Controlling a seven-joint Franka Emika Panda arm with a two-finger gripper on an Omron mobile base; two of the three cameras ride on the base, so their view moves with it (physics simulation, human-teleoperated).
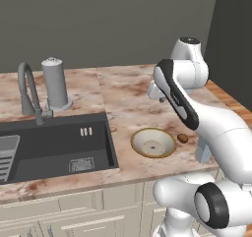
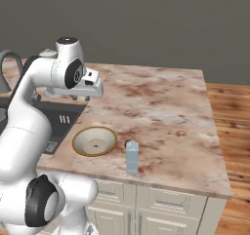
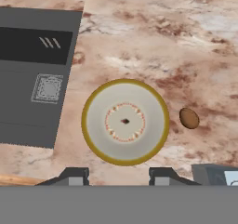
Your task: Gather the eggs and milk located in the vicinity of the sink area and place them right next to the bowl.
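tool (image 3: 118, 174) clenched on nothing above the bowl (image 3: 125, 121), egg (image 3: 189, 118) and milk (image 2: 132, 156) beside it.

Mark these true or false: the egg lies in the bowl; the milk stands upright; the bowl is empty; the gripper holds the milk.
1. The egg lies in the bowl. False: it lies on the counter beside the bowl.
2. The milk stands upright. True.
3. The bowl is empty. True.
4. The gripper holds the milk. False: it holds nothing, raised above the bowl.
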